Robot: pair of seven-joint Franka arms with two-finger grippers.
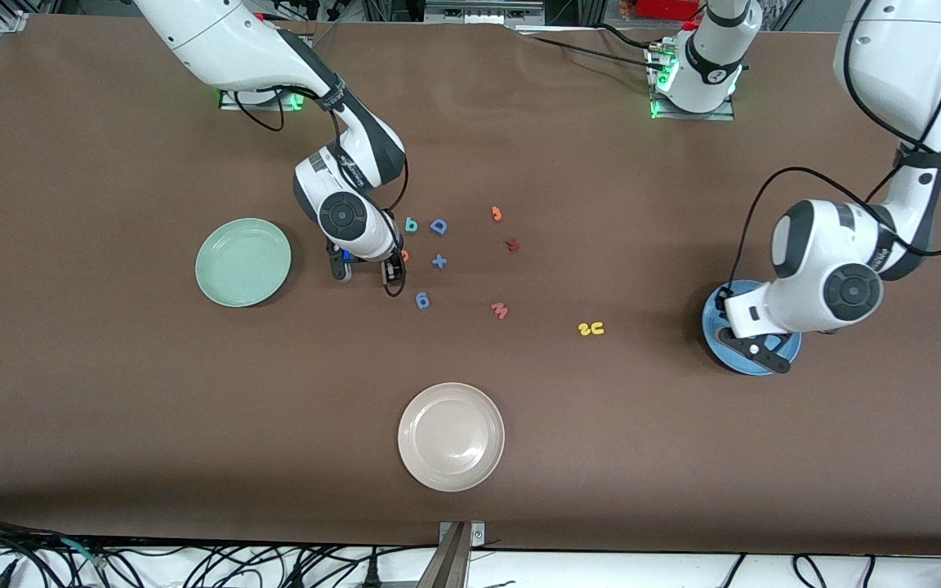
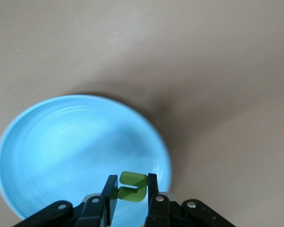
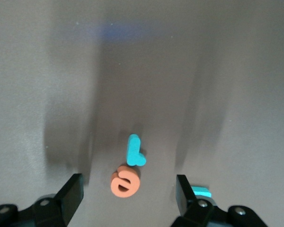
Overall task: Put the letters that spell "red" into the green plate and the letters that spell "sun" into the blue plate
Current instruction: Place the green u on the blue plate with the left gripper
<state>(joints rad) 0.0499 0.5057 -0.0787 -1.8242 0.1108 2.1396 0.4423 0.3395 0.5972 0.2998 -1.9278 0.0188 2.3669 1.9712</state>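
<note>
A brown mat is covering the table [image 1: 111, 392], with cables trailing along its edges and no readable labels showing. The left gripper [image 2: 132, 196] is hanging over the blue plate [image 2: 47, 151], pinching a green letter [image 2: 131, 185]. The right gripper [image 3: 128, 189] is standing wide open around an orange letter [image 3: 125, 183] touching a teal letter [image 3: 134, 151], beside the green plate [image 1: 243, 262]

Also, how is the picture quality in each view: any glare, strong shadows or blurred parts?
Front view: even light, a soft sheen on the white plate, otherwise sharp. Left wrist view: the blue plate shows pale glare streaks and throws a dark shadow on the table; the green letter in the left gripper is sharp. Right wrist view: smeared streaky shadows around the orange letter and teal letter.
</note>
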